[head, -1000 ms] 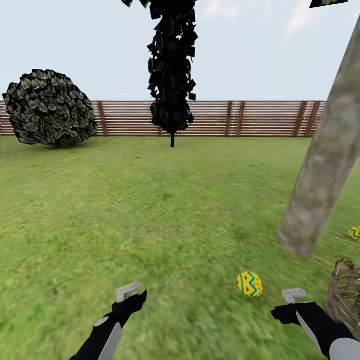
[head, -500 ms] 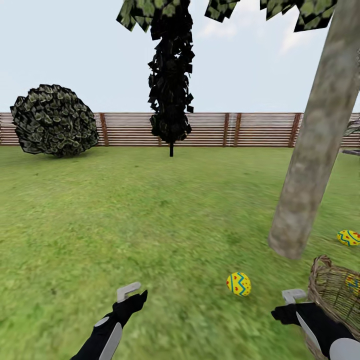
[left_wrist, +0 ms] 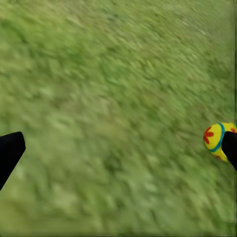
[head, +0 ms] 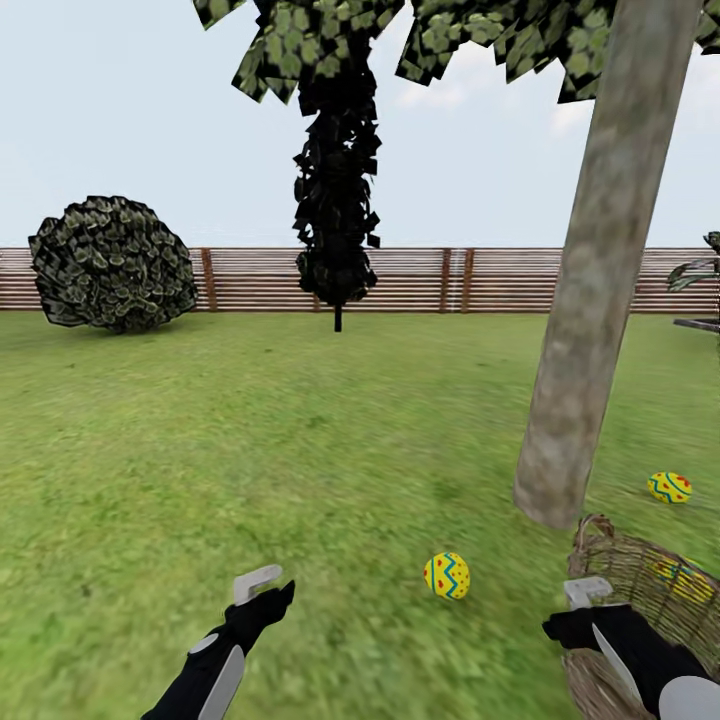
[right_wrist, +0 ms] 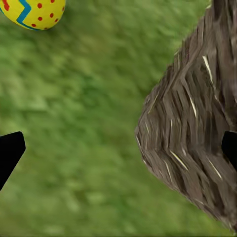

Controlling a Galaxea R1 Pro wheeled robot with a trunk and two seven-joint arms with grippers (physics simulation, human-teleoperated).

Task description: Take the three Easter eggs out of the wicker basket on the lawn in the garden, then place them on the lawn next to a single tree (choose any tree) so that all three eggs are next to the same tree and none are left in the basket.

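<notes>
**Three eggs out by the tree, none left in basket**

Progress: three Easter eggs lie on the lawn (head: 250,440) near the tree (head: 590,300). One egg (head: 447,576) sits in front of the trunk base, toward the robot; a second egg (head: 670,487) lies just right of the trunk. The third egg (head: 683,578) is on the lawn beyond the wicker basket (head: 640,590), seen through the weave of the far wall. The basket stands close to the trunk base, at the robot's right. Judgement: all three eggs are out by the same tree; no egg remains to be lifted out.

Hands: left hand (head: 262,590) hangs low over bare grass, fingers apart, holding nothing. Right hand (head: 580,605) is just beside the basket's near rim, fingers spread, empty; in its wrist view the basket wall lies between the fingertips' line of sight.

Change vs. earlier frames: the whole view has shifted. Tree, egg and basket sit further left in frame, more of the basket and crown showing. That reads as camera motion, not object motion. Arms hold the same pose in frame.
</notes>
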